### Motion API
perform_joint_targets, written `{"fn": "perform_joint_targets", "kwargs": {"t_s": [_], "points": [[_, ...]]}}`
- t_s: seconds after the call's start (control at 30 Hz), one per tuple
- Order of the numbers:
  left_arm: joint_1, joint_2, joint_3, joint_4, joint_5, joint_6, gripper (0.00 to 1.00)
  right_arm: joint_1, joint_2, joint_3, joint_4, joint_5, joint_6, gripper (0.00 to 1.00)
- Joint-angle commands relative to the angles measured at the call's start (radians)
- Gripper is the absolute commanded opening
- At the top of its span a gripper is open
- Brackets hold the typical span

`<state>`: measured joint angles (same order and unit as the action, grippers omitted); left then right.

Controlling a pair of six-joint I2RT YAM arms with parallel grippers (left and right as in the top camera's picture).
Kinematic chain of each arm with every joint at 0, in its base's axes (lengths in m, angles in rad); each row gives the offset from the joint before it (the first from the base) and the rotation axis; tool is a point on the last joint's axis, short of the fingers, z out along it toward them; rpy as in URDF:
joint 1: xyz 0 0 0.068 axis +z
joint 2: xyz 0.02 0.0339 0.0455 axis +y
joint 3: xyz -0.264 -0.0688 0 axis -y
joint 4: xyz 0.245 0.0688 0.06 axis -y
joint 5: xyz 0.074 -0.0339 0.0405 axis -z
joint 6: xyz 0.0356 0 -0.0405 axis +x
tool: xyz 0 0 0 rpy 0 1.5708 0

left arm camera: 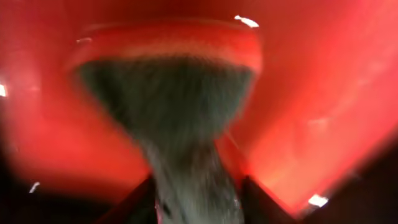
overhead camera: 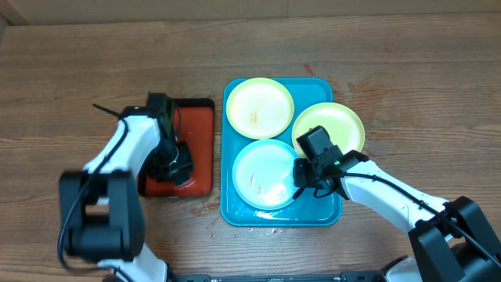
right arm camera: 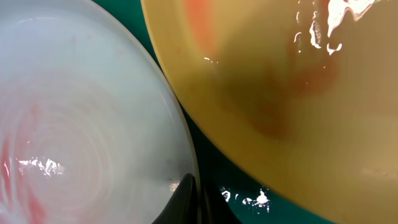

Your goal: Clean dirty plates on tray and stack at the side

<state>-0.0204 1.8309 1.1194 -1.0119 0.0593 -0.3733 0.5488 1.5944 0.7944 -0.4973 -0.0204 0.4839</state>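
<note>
Three plates lie on the turquoise tray (overhead camera: 322, 213): a pale yellow one (overhead camera: 259, 107) at the back left, a yellow-green one (overhead camera: 329, 125) at the right overhanging the rim, and a whitish one (overhead camera: 264, 174) at the front with pink smears. My right gripper (overhead camera: 302, 174) is shut on the whitish plate's right rim. The right wrist view shows its fingers (right arm camera: 189, 200) on that rim (right arm camera: 81, 124), the yellow-green plate (right arm camera: 298, 93) beside it, and the tray (right arm camera: 249, 186) between. My left gripper (overhead camera: 178, 161) is closing on a grey-green sponge (left arm camera: 168, 106) low in the small red tray.
The small black-rimmed red tray (overhead camera: 197, 129) lies left of the turquoise tray and fills the left wrist view (left arm camera: 323, 93). Bare wooden table surrounds both trays. The right arm reaches in from the front right.
</note>
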Motion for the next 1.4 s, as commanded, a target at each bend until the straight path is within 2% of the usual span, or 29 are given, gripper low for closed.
{"fn": "perform_joint_targets", "kwargs": {"t_s": [0.0, 0.03, 0.3, 0.37, 0.4, 0.53, 0.73, 0.9, 0.93, 0.97, 1.17, 1.27, 1.37], "points": [[-0.009, 0.070, 0.014, 0.027, 0.016, 0.000, 0.17, -0.007, -0.007, -0.004, 0.002, 0.019, -0.021, 0.04], [-0.009, 0.080, 0.014, 0.039, 0.021, -0.009, 0.04, -0.007, -0.007, -0.004, 0.002, 0.019, -0.021, 0.04], [-0.009, 0.028, 0.077, 0.039, 0.111, -0.015, 0.05, -0.007, -0.007, -0.004, 0.006, 0.019, -0.021, 0.05], [-0.011, 0.009, 0.091, 0.042, 0.153, -0.015, 0.16, -0.007, -0.007, -0.004, 0.005, 0.019, -0.021, 0.05], [-0.013, 0.000, 0.097, 0.048, 0.172, -0.015, 0.29, -0.007, -0.007, -0.004, 0.006, 0.019, -0.021, 0.05], [-0.021, -0.011, 0.102, 0.055, 0.159, -0.005, 0.49, -0.007, -0.007, -0.004, 0.006, 0.019, -0.020, 0.05], [-0.019, -0.011, 0.102, 0.030, -0.011, -0.002, 0.53, -0.007, -0.007, -0.004, 0.005, 0.019, -0.021, 0.06], [-0.018, -0.005, 0.091, 0.064, -0.201, -0.068, 0.55, -0.007, -0.007, -0.004, 0.006, 0.019, -0.020, 0.06], [-0.018, 0.000, 0.085, 0.084, -0.204, -0.069, 0.54, -0.007, -0.007, -0.004, 0.006, 0.019, -0.020, 0.06], [-0.018, 0.003, 0.080, 0.107, -0.195, -0.069, 0.50, -0.007, -0.007, -0.004, 0.006, 0.019, -0.020, 0.06], [-0.019, 0.013, 0.077, 0.213, -0.078, -0.067, 0.04, -0.007, -0.007, -0.004, 0.006, 0.019, -0.020, 0.09], [-0.020, 0.013, 0.077, 0.235, 0.027, -0.003, 0.04, -0.007, -0.007, -0.004, 0.006, 0.019, -0.020, 0.09], [-0.020, 0.013, 0.091, 0.230, 0.153, 0.133, 0.04, -0.007, -0.007, -0.004, 0.006, 0.019, -0.020, 0.09]]}}
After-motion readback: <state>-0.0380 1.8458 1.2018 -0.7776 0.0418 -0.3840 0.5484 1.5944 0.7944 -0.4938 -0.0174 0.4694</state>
